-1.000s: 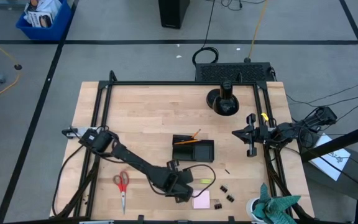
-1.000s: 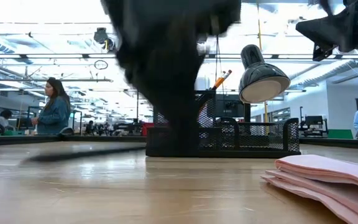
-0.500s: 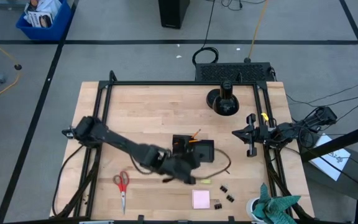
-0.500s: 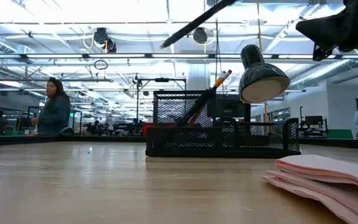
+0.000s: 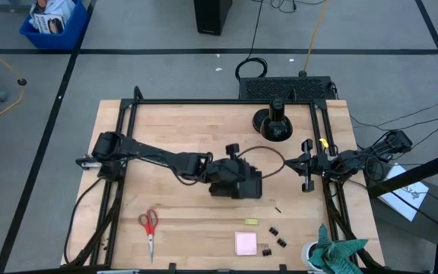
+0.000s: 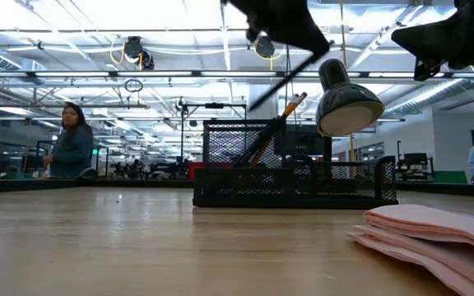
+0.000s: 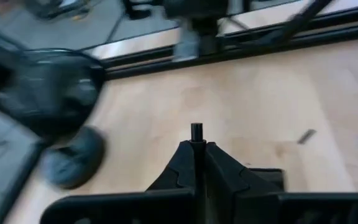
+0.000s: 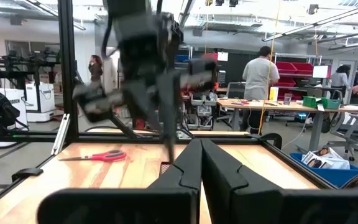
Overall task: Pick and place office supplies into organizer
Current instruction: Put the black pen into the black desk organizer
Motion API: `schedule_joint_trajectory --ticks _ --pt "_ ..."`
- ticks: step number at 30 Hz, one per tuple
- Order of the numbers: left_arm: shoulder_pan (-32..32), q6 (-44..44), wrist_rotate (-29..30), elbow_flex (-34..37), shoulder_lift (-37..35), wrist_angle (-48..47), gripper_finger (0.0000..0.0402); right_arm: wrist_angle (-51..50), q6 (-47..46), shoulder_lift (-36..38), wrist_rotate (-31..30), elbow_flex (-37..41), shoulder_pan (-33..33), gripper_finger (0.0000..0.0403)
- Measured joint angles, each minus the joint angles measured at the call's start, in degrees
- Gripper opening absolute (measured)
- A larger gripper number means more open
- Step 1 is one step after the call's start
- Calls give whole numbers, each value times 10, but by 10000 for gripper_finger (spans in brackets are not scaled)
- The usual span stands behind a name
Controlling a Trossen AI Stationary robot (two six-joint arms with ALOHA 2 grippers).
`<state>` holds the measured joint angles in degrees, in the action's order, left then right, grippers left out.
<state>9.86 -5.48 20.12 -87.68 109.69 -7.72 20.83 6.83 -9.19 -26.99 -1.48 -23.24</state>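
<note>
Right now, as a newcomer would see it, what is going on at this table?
The left gripper is shut on a thin dark pen and hangs above the black organizer, where an orange pencil already stands. The right gripper waits at the table's right edge. The red-handled scissors, pink sticky-note pad, eraser and binder clips lie on the table.

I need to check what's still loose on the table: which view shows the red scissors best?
The high view: the red scissors lie whole, by the table's front left. The right wrist view shows them small and edge-on; the low and left wrist views miss them.
</note>
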Motion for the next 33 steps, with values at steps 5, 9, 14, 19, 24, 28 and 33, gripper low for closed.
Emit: schedule_joint_trajectory --ticks 5,9,14,19,24,28,33 --pt "-5 -6 -13 68 -22 79 15 2 0 0 0 0 0 4" --pt "-6 -19 1 127 -58 129 8 4 5 0 0 0 0 4" --pt "-5 -37 9 249 -128 299 14 10 13 -5 -2 0 0 4" --pt "-5 -25 -23 375 -150 495 13 6 15 -10 -2 0 0 4" --pt "-5 11 -22 426 -146 555 10 11 16 -17 -8 0 0 4" --pt "-4 15 -22 428 -145 553 16 16 16 -18 -17 0 0 4" --pt "-4 20 -22 429 -145 520 6 21 20 -18 -17 0 0 4"
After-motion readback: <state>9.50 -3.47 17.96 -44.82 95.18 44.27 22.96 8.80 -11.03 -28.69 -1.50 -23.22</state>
